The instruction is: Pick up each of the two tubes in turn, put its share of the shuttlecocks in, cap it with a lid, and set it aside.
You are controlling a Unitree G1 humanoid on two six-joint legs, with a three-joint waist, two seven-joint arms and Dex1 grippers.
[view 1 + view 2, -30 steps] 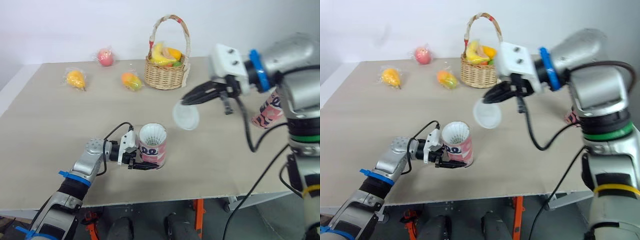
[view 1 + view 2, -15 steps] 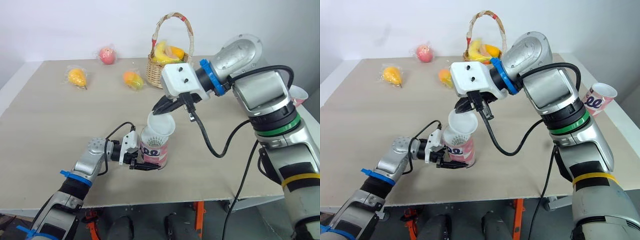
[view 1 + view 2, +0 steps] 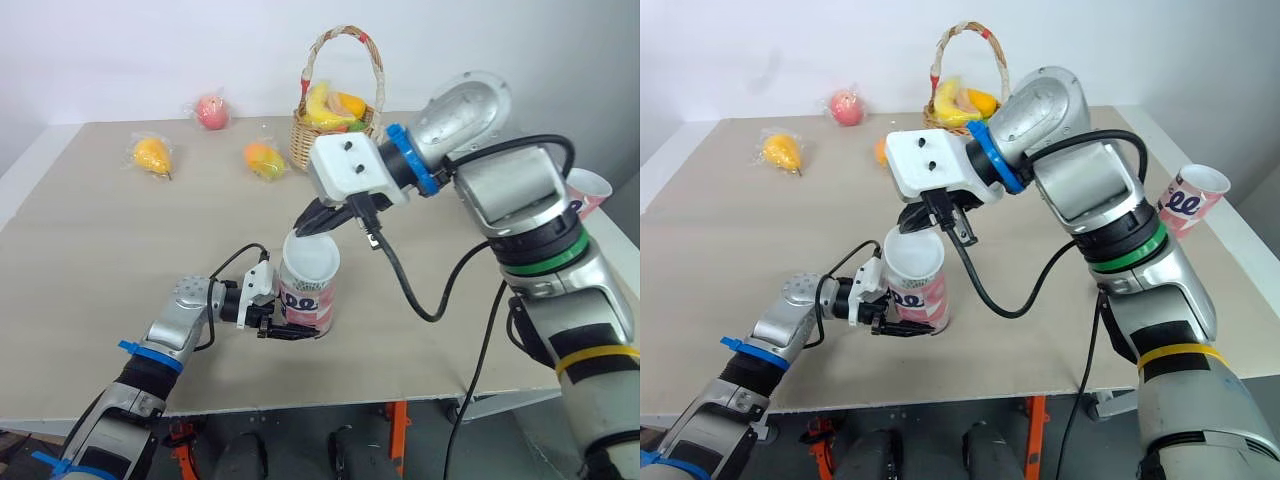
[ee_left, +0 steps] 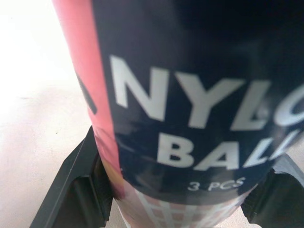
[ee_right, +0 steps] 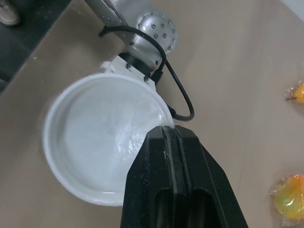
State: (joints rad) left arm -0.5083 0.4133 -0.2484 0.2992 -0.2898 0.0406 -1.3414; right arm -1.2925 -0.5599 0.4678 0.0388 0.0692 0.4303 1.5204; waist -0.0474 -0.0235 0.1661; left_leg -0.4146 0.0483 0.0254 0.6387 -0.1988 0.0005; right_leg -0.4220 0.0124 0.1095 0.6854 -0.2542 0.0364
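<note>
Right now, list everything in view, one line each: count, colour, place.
table: one, beige, under everything.
tube: one, pink and white, front centre, in left hand.
lid: one, translucent white, over that tube's mouth.
second tube: one, pink and white, capped, right table edge.
basket: one, tan wicker, fruit inside, far centre.
bagged fruit: three, red, yellow, orange, left of basket.
left hand: black, shut on the tube.
right hand: black, shut on the lid.
</note>
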